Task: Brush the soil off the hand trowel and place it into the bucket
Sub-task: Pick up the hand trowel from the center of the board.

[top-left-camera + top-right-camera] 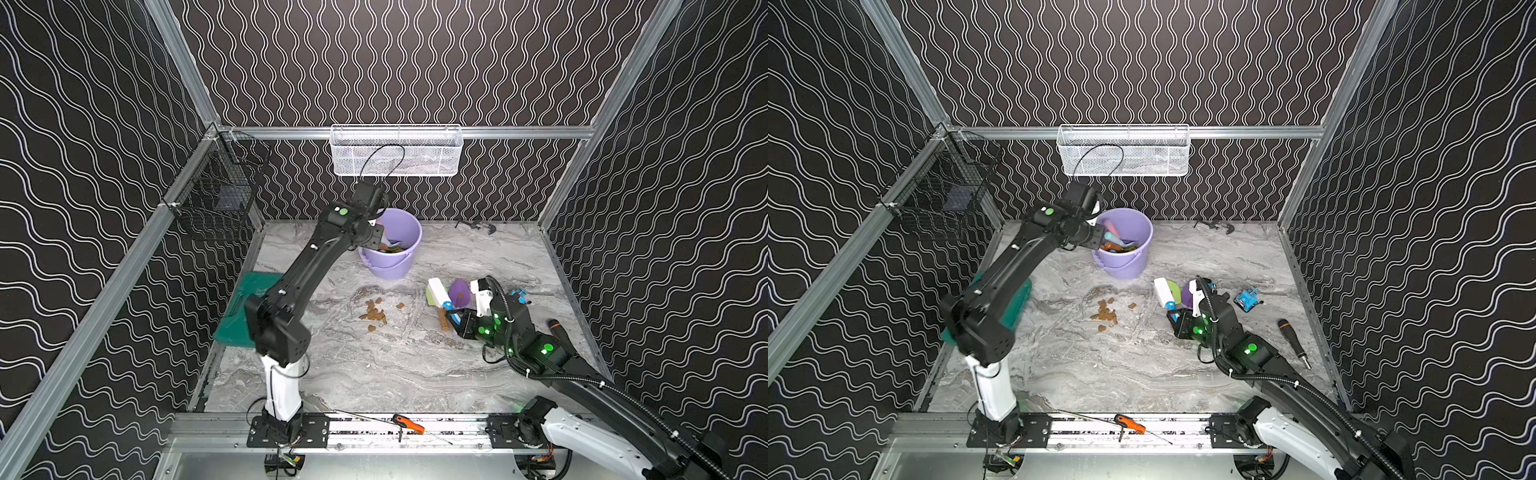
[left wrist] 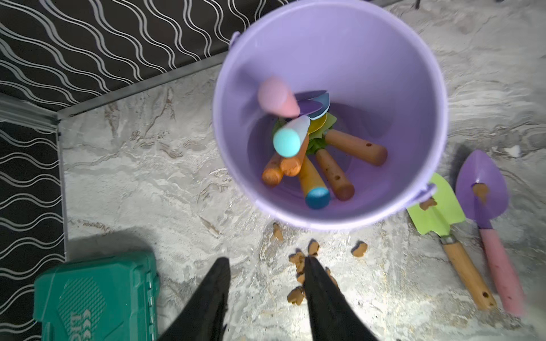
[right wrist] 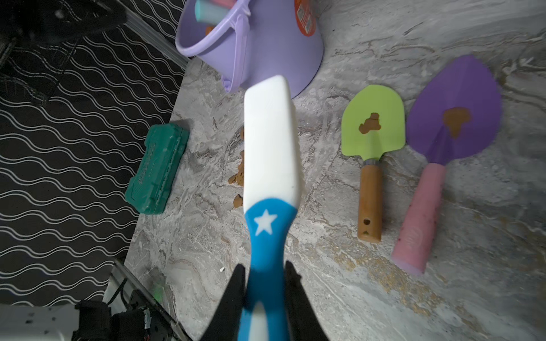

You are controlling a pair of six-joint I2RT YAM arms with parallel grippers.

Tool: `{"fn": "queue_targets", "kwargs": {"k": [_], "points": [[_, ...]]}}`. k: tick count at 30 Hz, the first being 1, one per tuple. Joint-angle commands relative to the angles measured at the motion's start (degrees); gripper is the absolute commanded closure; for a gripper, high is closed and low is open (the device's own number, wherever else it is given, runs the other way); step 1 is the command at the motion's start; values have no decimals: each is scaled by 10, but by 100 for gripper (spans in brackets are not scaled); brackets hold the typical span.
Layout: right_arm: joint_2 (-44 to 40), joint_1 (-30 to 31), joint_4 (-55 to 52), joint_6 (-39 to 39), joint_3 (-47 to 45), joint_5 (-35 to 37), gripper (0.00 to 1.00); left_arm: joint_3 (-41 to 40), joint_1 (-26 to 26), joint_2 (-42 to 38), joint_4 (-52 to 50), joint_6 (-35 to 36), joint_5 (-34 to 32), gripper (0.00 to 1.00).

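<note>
Green case (image 2: 97,295) apart from bucket (image 2: 339,44)

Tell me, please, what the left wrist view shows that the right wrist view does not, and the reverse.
Only the left wrist view looks down into the bucket, where several trowel handles lie, and shows the left gripper with fingers apart, empty. Only the right wrist view shows the brush clamped by the right gripper, and the bucket's orange label. Both show the bucket, the green trowel and purple trowel with soil on their blades, table clumps and the green case.
</note>
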Motion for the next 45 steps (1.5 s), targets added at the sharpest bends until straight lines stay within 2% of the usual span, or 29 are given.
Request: {"fn": "queue_targets", "kwargs": {"k": [1,5,8,12,16,18,27,45], "points": [[-18,-1,-3,-1,-8,50,100,-104,-26,-89,101,-40,-5,54],[-33,-4,-35,-5,-9,71,100,-243,-93,-197,160,-128,-8,54],[-47,-4,-59,1,-16,92,100,-354,-164,-255,234,-179,0,52],[-74,-7,-73,12,-37,112,100,-450,-224,-258,302,-246,-18,48],[-91,-9,-94,20,-46,122,100,-436,-284,-198,297,-259,-73,39],[-98,-10,-105,21,-48,131,100,-438,-297,-173,321,-268,-68,38],[-120,-22,-117,30,-77,137,100,-416,-316,-71,379,-280,-65,38],[-136,-41,-125,20,-74,124,100,-272,-320,133,362,-279,-78,39]]}}
